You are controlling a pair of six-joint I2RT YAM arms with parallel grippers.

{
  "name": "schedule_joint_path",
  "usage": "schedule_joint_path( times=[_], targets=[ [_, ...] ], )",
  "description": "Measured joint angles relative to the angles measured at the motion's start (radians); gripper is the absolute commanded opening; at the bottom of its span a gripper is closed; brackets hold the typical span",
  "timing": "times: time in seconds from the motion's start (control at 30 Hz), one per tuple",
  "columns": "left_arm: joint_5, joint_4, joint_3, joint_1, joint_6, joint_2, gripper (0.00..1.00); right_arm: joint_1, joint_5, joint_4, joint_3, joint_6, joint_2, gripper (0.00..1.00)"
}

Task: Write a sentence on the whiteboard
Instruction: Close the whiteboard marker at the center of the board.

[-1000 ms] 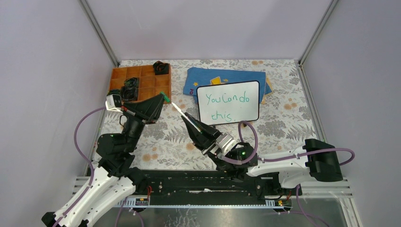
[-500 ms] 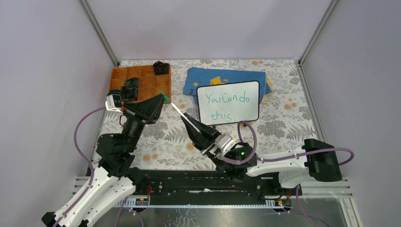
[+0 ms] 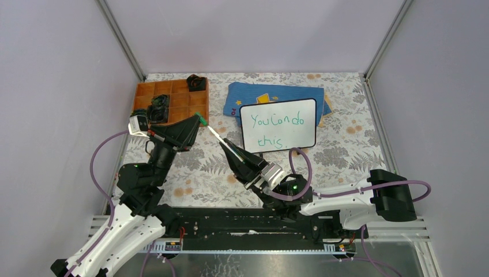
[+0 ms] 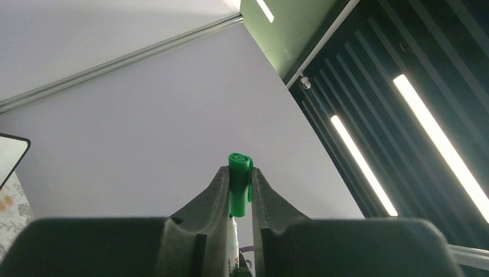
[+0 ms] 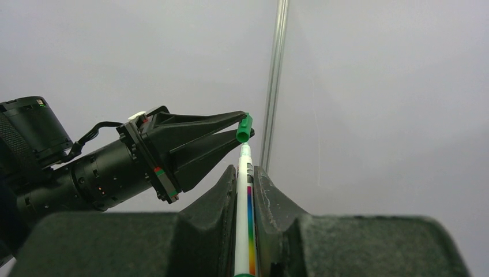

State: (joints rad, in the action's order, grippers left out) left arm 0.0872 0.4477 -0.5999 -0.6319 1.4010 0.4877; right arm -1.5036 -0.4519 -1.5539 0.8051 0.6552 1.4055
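Note:
The whiteboard (image 3: 279,124) lies at the back centre, partly on a blue cloth. On it stands the sentence (image 3: 277,129) in green: "You can do" above "this." My left gripper (image 3: 200,120) is raised and shut on the green marker cap (image 4: 239,183); the cap also shows in the top view (image 3: 202,120). My right gripper (image 3: 226,145) is shut on the white marker (image 5: 244,216), whose tip points at the cap's open end with a small gap between them (image 5: 245,147). The marker also shows in the top view (image 3: 218,137).
A blue cloth with yellow print (image 3: 271,96) lies under the whiteboard's back edge. An orange compartment tray (image 3: 173,98) with black parts stands at the back left. Grey walls enclose the floral table (image 3: 346,144) on three sides.
The right arm has barely moved with the marker, its tip still a little short of the cap. The left arm has barely moved.

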Motion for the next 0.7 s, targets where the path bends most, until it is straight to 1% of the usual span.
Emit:
schedule_joint_path(
  times=[0.7],
  targets=[
    [-0.001,-0.034,0.000,0.000,-0.005,0.000,0.00,0.000,0.005,0.000,0.000,-0.014,0.000,0.00]
  ],
)
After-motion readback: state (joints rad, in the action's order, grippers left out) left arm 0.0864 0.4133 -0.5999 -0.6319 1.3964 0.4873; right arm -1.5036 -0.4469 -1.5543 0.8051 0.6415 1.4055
